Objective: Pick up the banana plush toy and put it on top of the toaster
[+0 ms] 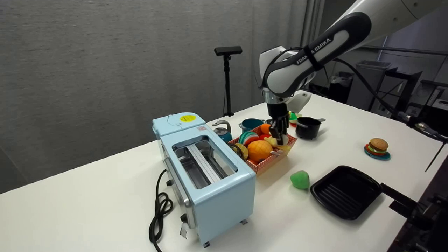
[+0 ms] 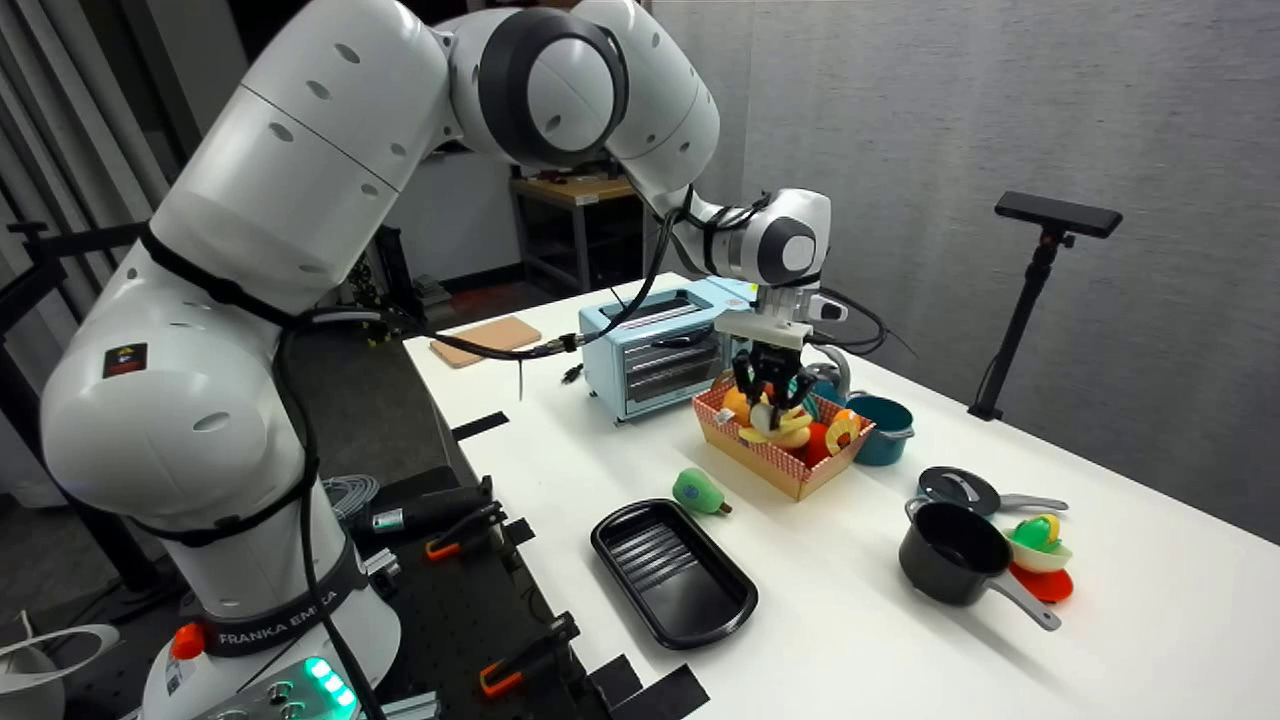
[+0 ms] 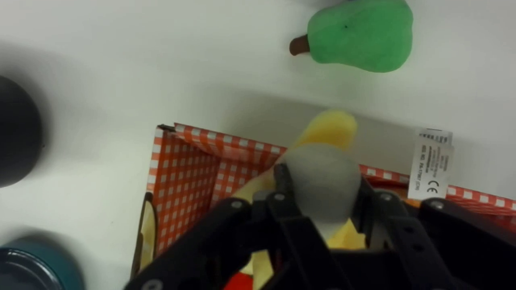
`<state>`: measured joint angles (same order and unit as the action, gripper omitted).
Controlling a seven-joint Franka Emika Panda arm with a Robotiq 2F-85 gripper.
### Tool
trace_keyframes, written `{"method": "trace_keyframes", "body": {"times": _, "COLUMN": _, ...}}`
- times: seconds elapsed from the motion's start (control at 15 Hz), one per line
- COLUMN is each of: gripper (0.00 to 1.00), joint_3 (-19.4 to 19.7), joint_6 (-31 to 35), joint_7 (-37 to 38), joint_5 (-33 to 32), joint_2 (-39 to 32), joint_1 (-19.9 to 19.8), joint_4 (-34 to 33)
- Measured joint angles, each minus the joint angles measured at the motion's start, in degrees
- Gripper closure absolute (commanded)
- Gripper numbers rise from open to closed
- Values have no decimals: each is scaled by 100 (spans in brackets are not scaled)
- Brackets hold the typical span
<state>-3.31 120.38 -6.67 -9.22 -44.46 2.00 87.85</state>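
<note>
The hand (image 3: pixel 323 182) appeared clamped on the whitish round part of the banana plush toy (image 3: pixel 330 125). The toy lay in the basket (image 3: pixel 183 189), one tip projecting past the edge toward the green pear (image 3: pixel 360 38). In the wrist view, its long axis ran oblique to the closing direction; neither release nor wrist rotation was likely required.

The wrist view blurs the gripper (image 3: pixel 323 186) at five o'clock; soft shadow edges the gingham-lined basket (image 3: pixel 181 183) toward twelve.
</note>
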Motion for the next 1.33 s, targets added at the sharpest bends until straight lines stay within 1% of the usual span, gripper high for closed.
{"method": "trace_keyframes", "body": {"times": 0.07, "gripper": 98, "joint_3": 0, "joint_6": 0, "joint_7": 0, "joint_5": 3, "joint_2": 0, "joint_1": 0, "joint_4": -3}}
{"method": "trace_keyframes", "body": {"times": 0.13, "gripper": 100, "joint_3": 0, "joint_6": 0, "joint_7": 0, "joint_5": 12, "joint_2": 3, "joint_1": 0, "joint_4": -5}}
{"method": "trace_keyframes", "body": {"times": 0.2, "gripper": 100, "joint_3": 0, "joint_6": 0, "joint_7": 0, "joint_5": 35, "joint_2": 8, "joint_1": 0, "joint_4": -6}}
{"method": "trace_keyframes", "body": {"times": 0.27, "gripper": 98, "joint_3": -2, "joint_6": 0, "joint_7": 3, "joint_5": 68, "joint_2": 15, "joint_1": 0, "joint_4": -5}}
{"method": "trace_keyframes", "body": {"times": 0.33, "gripper": 99, "joint_3": -7, "joint_6": 0, "joint_7": 5, "joint_5": 95, "joint_2": 29, "joint_1": 2, "joint_4": -5}}
{"method": "trace_keyframes", "body": {"times": 0.53, "gripper": 98, "joint_3": -56, "joint_6": 0, "joint_7": 18, "joint_5": 236, "joint_2": 127, "joint_1": 13, "joint_4": 23}}
{"method": "trace_keyframes", "body": {"times": 0.93, "gripper": 98, "joint_3": -300, "joint_6": -31, "joint_7": 32, "joint_5": 635, "joint_2": 740, "joint_1": 98, "joint_4": 333}}
{"method": "trace_keyframes", "body": {"times": 1.33, "gripper": 98, "joint_3": -427, "joint_6": -87, "joint_7": 44, "joint_5": 683, "joint_2": 1348, "joint_1": 269, "joint_4": 652}}
